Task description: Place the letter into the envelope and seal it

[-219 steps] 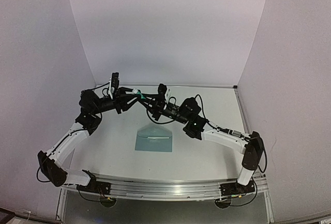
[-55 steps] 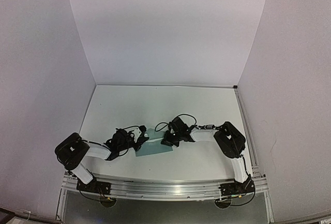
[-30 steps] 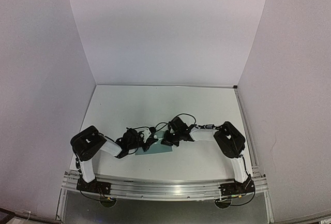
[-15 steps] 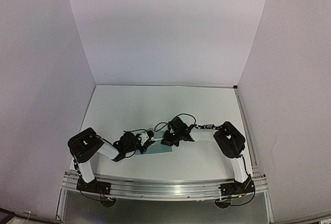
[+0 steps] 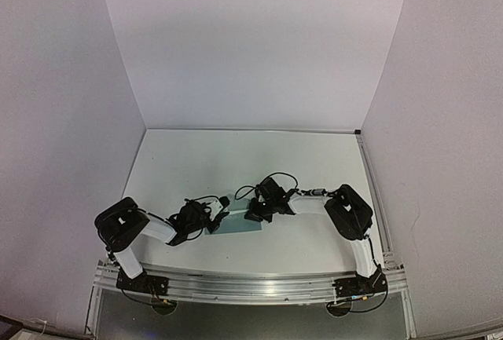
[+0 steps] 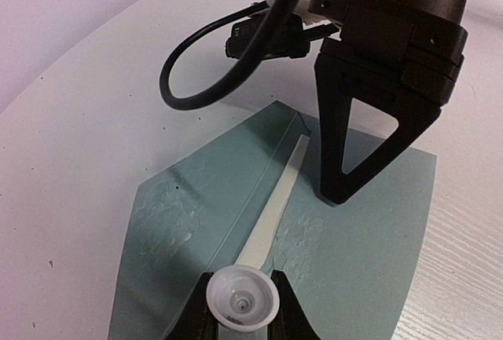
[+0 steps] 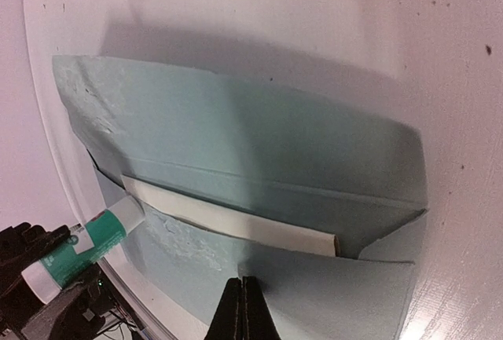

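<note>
Holding the letter (image 7: 228, 214), the envelope (image 7: 259, 144) lies open, flap unfolded.

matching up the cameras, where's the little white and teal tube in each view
Top external: the tube is a small pale speck left of centre, at the left end of the envelope.
Left wrist: bottom centre, seen from its back end, held in the left gripper.
Right wrist: lower left, teal body with a white end.
Shared landmark: the teal envelope, lying flat next to the tube's tip.
</note>
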Controlling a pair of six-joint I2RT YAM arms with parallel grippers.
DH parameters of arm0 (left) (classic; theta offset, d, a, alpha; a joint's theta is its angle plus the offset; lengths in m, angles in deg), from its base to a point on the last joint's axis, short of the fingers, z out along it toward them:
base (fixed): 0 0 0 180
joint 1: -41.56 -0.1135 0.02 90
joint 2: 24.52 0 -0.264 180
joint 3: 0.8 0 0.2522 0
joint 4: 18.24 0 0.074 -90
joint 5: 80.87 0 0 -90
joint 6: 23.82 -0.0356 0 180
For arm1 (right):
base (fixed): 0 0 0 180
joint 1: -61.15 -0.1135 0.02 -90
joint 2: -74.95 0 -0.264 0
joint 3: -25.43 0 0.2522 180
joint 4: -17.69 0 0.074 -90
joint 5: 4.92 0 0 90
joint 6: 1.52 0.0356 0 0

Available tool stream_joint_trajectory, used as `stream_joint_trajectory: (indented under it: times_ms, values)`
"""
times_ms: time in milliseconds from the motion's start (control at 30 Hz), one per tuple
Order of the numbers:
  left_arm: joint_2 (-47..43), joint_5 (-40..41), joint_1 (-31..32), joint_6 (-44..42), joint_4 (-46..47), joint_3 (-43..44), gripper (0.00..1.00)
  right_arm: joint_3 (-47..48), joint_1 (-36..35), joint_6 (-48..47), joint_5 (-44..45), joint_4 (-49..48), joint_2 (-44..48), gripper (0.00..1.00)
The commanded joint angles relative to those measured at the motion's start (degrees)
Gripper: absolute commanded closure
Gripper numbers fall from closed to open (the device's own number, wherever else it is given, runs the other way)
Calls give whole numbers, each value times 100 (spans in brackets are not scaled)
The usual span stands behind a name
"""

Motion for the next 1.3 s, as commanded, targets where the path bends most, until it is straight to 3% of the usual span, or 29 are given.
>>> stream_joint_trajectory:
  times_ms: [0, 333, 633, 833, 1267]
  values:
    - [-181, 166, -42, -51, -802, -327, 100, -113, -61, -13, 332, 876, -431, 100]
    - [-246, -666, -20, 259, -305, 352, 100, -56, -74, 3, 349, 882, -443, 100]
    - [353, -1017, 154, 347, 415, 534, 100, -14, -130, 22, 362, 872, -484, 100]
    - [833, -627, 196, 542, 329, 781, 100, 9, -129, -3, 372, 868, -499, 100]
    - [563, -37, 188, 130, 231, 319, 100, -155, -126, -17, 393, 856, -395, 100]
